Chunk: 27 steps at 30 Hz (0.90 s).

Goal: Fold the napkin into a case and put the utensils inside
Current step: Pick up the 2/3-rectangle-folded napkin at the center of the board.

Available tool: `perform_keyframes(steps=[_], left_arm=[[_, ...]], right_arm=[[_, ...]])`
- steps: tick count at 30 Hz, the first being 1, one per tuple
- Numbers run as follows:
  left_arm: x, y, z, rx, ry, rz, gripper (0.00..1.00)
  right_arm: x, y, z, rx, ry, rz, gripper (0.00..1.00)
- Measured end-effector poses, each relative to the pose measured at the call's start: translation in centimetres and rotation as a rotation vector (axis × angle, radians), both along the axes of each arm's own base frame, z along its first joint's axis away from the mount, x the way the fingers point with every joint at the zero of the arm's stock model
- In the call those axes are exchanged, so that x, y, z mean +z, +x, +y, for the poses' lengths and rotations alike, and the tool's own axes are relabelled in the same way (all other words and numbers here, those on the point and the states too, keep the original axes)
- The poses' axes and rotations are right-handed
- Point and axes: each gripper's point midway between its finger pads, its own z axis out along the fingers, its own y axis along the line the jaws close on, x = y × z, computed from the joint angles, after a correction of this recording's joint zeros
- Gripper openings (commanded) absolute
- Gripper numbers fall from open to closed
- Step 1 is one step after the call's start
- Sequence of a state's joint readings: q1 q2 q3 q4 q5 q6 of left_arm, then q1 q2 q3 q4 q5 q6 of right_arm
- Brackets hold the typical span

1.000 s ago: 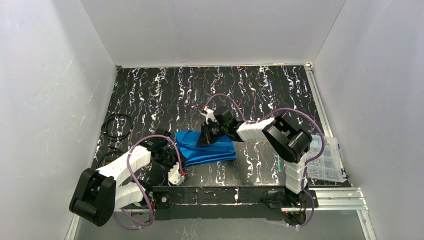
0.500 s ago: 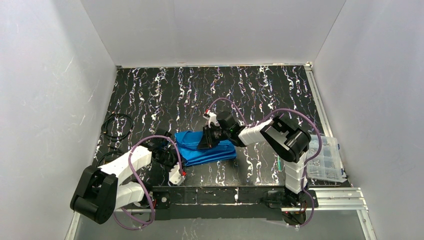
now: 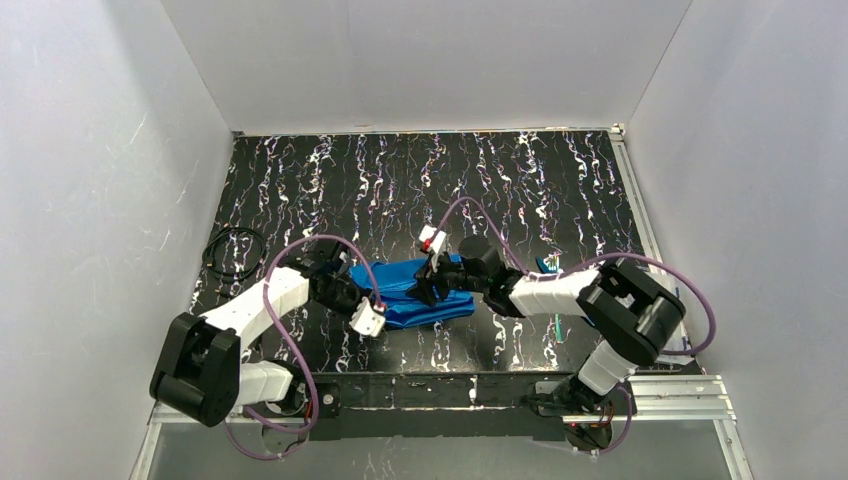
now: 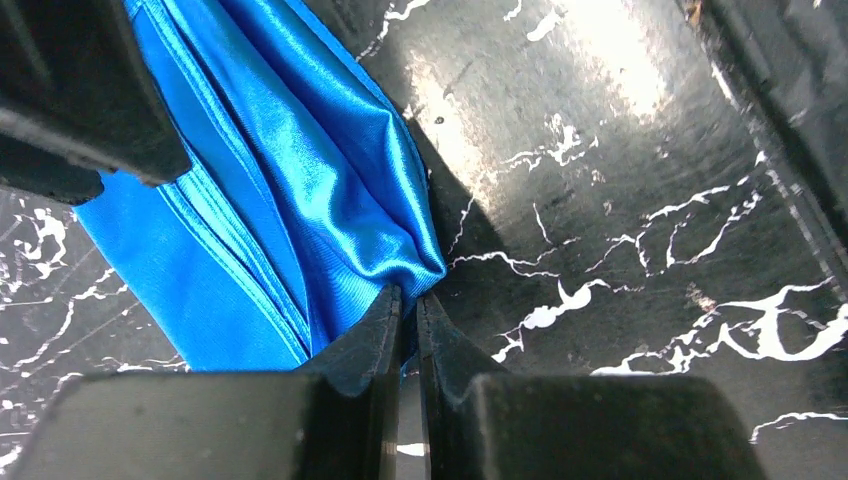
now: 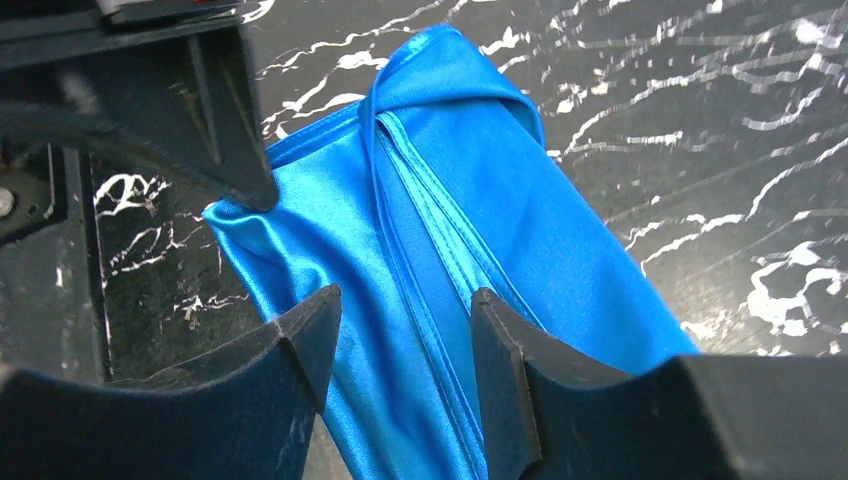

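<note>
While my left gripper pinches a corner of the napkin, my right gripper hangs open over its folds. I should pull slowly so the layers stay flat.

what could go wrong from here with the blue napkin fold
The left jaws pinch only a thin corner of the napkin; a pull might slip off it, or lift one layer and undo the folds. The right jaws stand open right over the layered hems; closing or dragging there may bunch the cloth. Both arms crowd the same small bundle and could bump.
</note>
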State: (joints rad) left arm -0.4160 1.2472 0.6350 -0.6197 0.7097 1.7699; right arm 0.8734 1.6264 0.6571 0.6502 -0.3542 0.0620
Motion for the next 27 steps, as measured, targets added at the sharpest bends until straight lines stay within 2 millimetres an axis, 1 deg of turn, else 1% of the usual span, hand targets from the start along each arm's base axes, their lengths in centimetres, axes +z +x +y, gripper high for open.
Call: perform_keyframes(steps=[3,5,6,8,9,10,11,13,20,27], left_arm=[[0.6,0.0,-0.3,0.043,-0.008,0.074,0.00],[0.6,-0.5,-0.2,0.058,-0.013,0.113,0.00],[0.6,-0.9,-0.2,0.064,-0.013,0.135,0.00],[0.7,-1.4,0.0,0.073,-0.013,0.168,0.00],[0.7,-1.6,0.1,0.076,-0.013,0.180,0.00],[0.7,-1.8,0.1,0.078,-0.014,0.188,0.00],[0.7,-1.9,0.1,0.081,-0.015,0.194,0.00],[0.7,-1.9,0.2,0.085,-0.017,0.202,0.00],[0.7,-2.0,0.4,0.099,-0.020,0.214,0.00],[0.7,-1.8,0.5,0.109,-0.029,0.215,0.00]], right_arm=[[0.9,-1.0,0.3,0.045,-0.010,-0.117,0.61],[1.1,-1.7,0.7,0.072,-0.022,-0.173,0.62],[1.0,-2.2,0.8,0.085,-0.032,-0.198,0.65],[0.7,-3.0,0.9,0.102,-0.052,-0.236,0.74],[0.4,-3.4,0.9,0.110,-0.062,-0.251,0.80],[0.2,-3.7,0.9,0.114,-0.070,-0.264,0.97],[-0.1,-4.0,0.8,0.118,-0.081,-0.279,0.98],[-0.3,-4.3,0.8,0.123,-0.091,-0.293,0.99],[-0.1,-5.9,1.7,0.176,-0.089,-0.343,0.99],[0.1,-7.5,3.3,0.199,-0.073,-0.422,0.99]])
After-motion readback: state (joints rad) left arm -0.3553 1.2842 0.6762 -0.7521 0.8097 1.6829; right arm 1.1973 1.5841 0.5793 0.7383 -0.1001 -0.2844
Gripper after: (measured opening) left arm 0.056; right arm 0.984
